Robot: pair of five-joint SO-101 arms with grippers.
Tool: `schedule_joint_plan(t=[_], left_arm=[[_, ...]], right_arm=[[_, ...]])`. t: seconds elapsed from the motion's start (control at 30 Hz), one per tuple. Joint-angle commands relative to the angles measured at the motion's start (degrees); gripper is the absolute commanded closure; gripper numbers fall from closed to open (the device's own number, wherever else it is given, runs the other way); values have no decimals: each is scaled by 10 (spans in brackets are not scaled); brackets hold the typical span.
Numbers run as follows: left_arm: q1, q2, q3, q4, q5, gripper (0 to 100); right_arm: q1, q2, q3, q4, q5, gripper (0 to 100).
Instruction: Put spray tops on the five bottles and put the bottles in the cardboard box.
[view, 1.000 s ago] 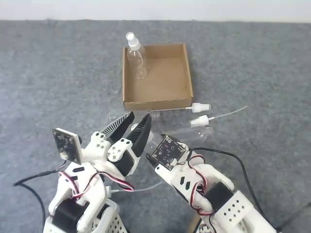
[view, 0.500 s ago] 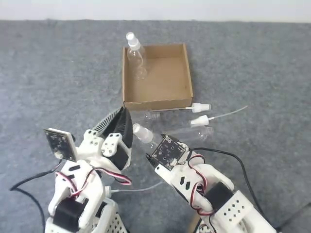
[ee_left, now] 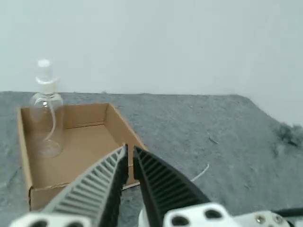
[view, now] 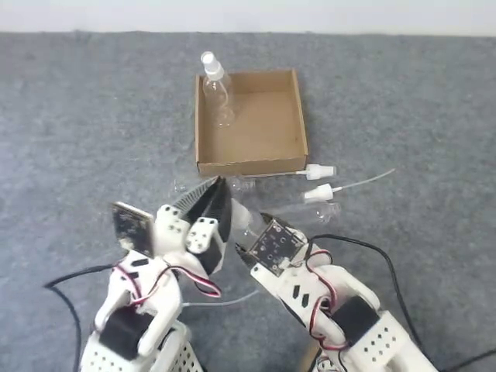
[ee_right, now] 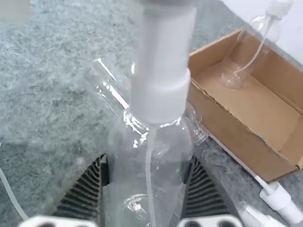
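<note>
Sitting squarely between the right jaws, the bottle [ee_right: 149,182] touches both.

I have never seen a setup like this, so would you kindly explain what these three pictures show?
These are two small robot arms at a grey carpeted table. One picture looks down from above; the other two come from cameras on the arms' wrists. The right hand grips a clear bottle with a white spray top on it. The left hand, closed, is close beside it. Ahead lies a cardboard box with one finished bottle standing inside. Two loose spray tops and uncapped bottles lie near the box.
</note>
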Motion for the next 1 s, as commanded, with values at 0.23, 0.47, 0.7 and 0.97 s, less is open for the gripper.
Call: schedule_joint_plan(t=[0.23,0.47,0.7,0.97], left_arm=[[53,-9,20,-18,-50,987],[51,-9,-22,7,-50,987],[-23,-10,-40,-6,-47,987],[-120,-10,-54,-5,-50,987]], right_arm=[[-7,-116,11,29,7,991],[-7,-121,14,30,7,991],[-6,-121,17,30,5,991],[-5,-116,18,31,4,991]])
